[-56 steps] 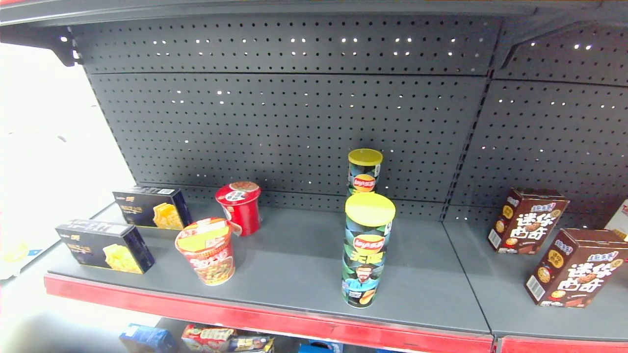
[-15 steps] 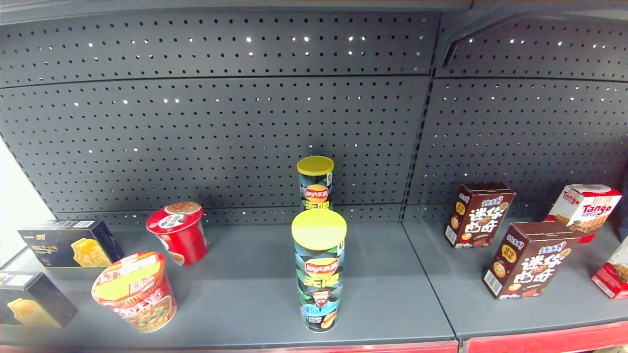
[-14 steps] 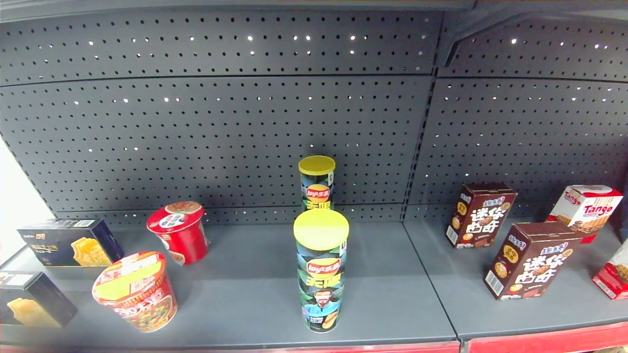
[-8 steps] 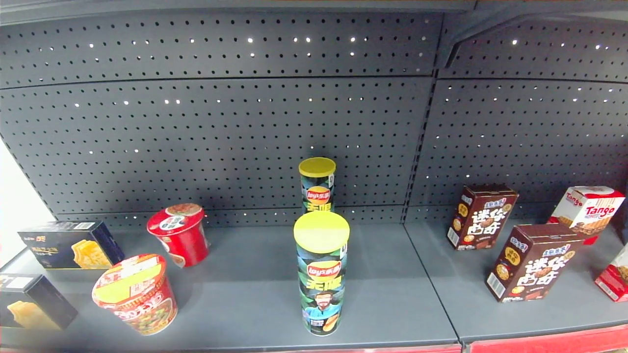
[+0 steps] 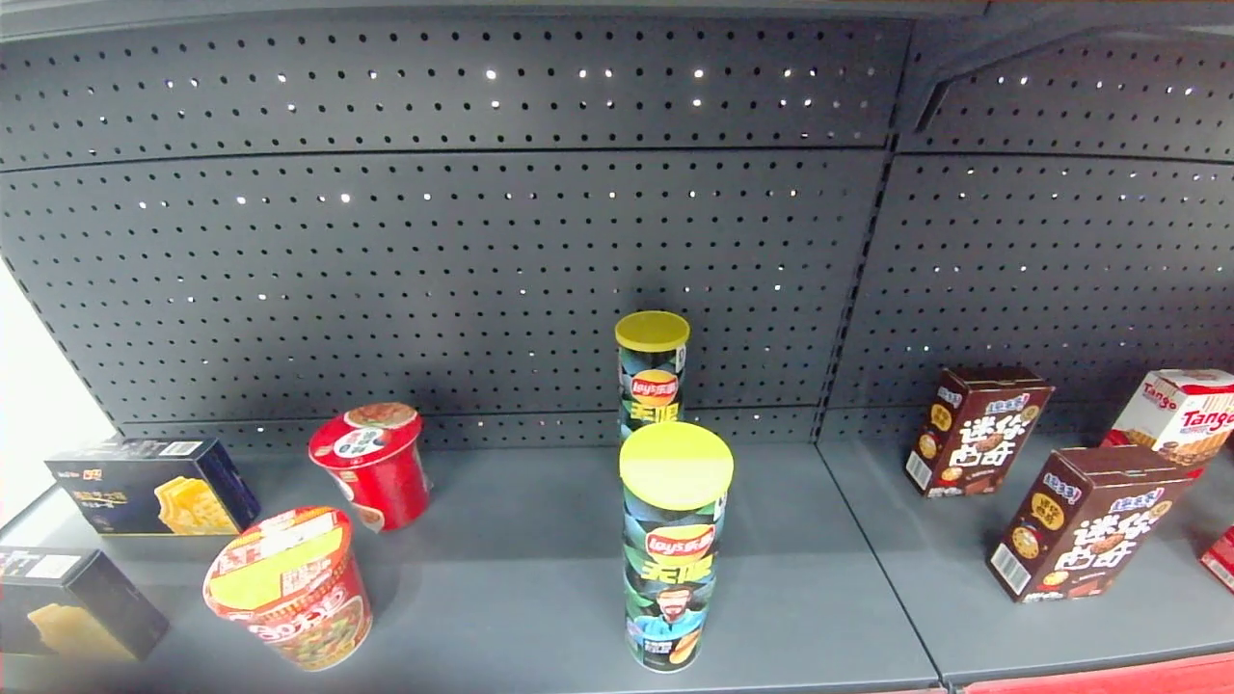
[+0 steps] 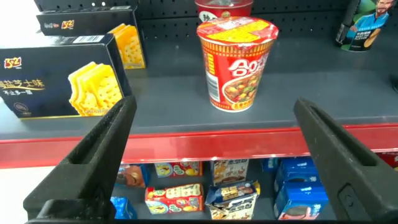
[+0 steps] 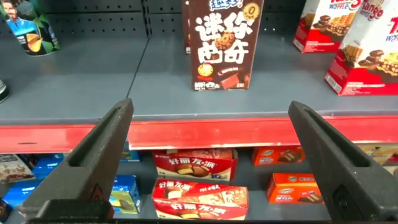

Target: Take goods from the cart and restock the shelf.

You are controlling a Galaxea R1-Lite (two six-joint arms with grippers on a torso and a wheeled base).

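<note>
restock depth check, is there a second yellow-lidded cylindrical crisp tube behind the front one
Yes, a second yellow-lidded tube stands upright behind the front tube on the grey shelf.

A dark grey pegboard back panel stands behind the grey shelf, pinpricks of light showing through its holes; bright white glare fills the left edge.

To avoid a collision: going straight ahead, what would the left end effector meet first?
Probably the noodle cup, which stands near the front edge of the shelf; depth is unclear.
</note>
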